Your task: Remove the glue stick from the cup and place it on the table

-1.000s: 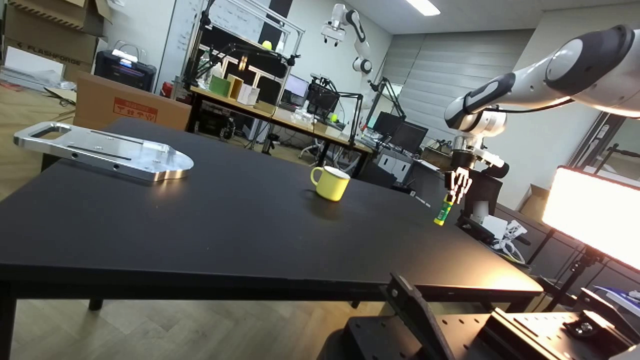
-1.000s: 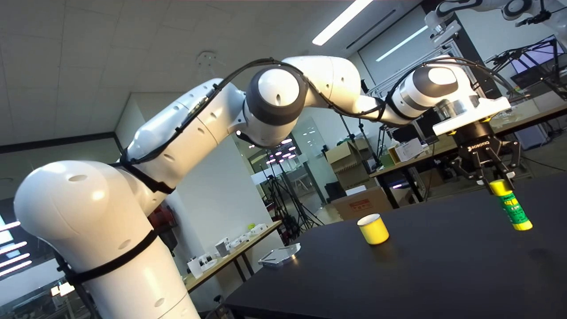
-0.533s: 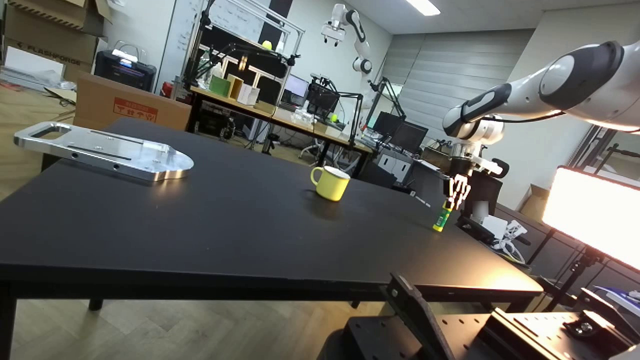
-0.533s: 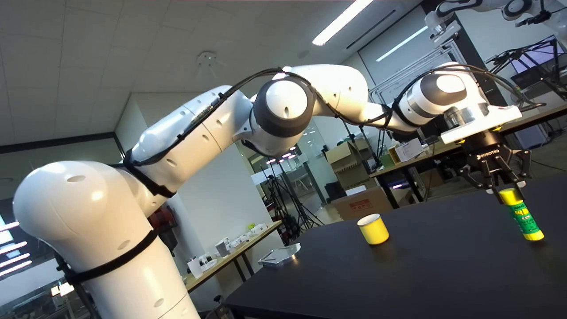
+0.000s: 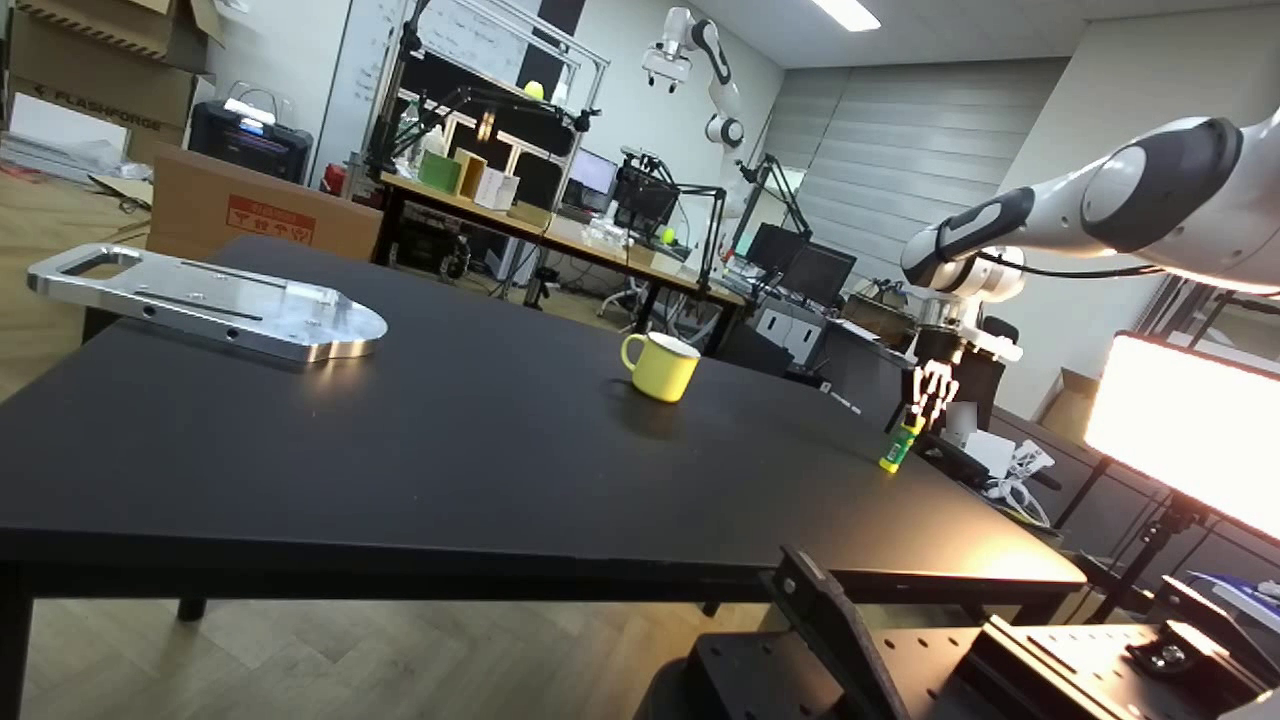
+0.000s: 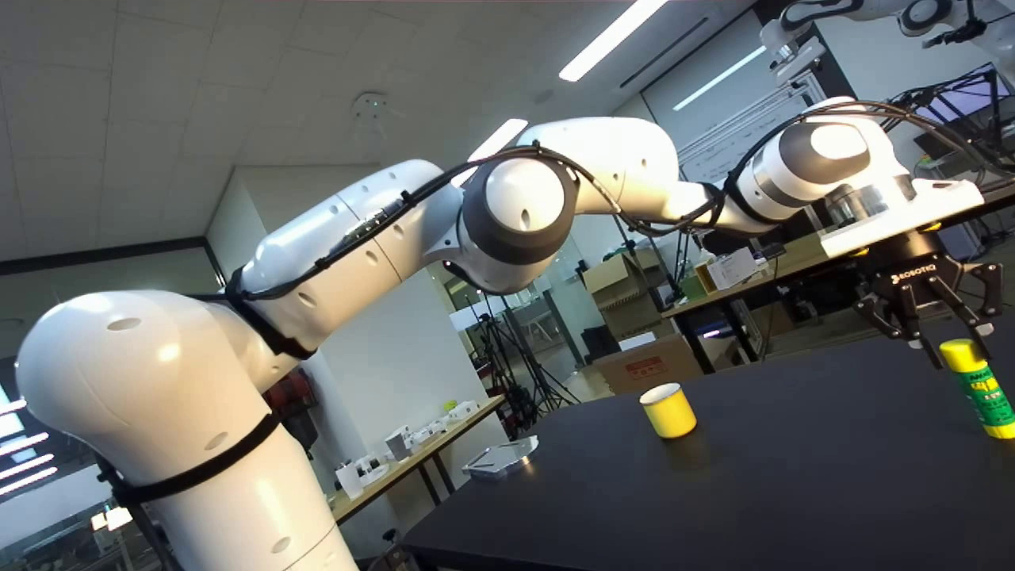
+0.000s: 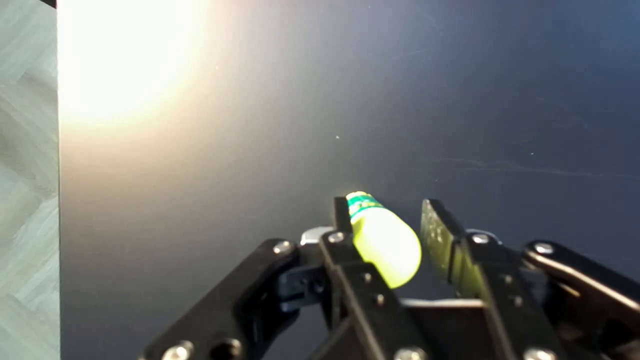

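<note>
The green and yellow glue stick [image 5: 898, 448] is tilted, with its lower end at or just above the black table [image 5: 450, 460] near an edge. It also shows in an exterior view [image 6: 987, 392] and in the wrist view [image 7: 385, 242]. My gripper [image 7: 386, 212] has its fingers apart around the stick's yellow upper end. The stick lies against one finger, with a gap to the other finger. The gripper also shows in both exterior views [image 5: 922, 408] [image 6: 955, 358]. The yellow cup [image 5: 664, 368] stands upright on the table, away from the gripper, also in an exterior view [image 6: 670, 411].
A silver metal plate [image 5: 220, 300] lies at a far corner of the table, also in an exterior view [image 6: 501, 457]. A bright lamp panel [image 5: 1190, 440] stands beside the table. A black mounting bracket [image 5: 830, 640] is in front. The wrist view shows a table edge and floor [image 7: 30, 200].
My gripper has moved down and then sideways, away from the cup, and its fingers have spread apart. The glue stick has come lower and tilts more in an exterior view.
</note>
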Motion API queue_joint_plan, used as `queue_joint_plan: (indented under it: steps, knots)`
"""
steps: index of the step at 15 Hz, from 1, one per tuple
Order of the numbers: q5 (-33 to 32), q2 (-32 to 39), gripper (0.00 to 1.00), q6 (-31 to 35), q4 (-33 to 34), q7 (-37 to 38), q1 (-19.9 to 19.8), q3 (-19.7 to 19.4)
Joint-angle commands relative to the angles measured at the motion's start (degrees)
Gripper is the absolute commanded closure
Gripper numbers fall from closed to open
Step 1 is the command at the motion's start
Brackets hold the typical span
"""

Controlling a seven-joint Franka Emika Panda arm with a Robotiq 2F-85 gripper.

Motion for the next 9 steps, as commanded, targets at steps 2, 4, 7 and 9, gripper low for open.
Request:
queue_joint_plan:
  steps: [2, 4, 7, 9]
  knots:
    - [0.49, -0.65, 0.20, -1.94, 3.81, 1.59, 0.39, 0.16]
    - [0.96, -3.26, 0.08, -3.55, 4.19, 1.68, 1.20, 0.78]
    - [1.19, -7.08, 0.00, -5.61, 5.02, 1.89, 3.03, 0.60]
    - [1.01, -2.64, 0.00, -6.79, 10.82, 0.08, 2.42, 0.58]
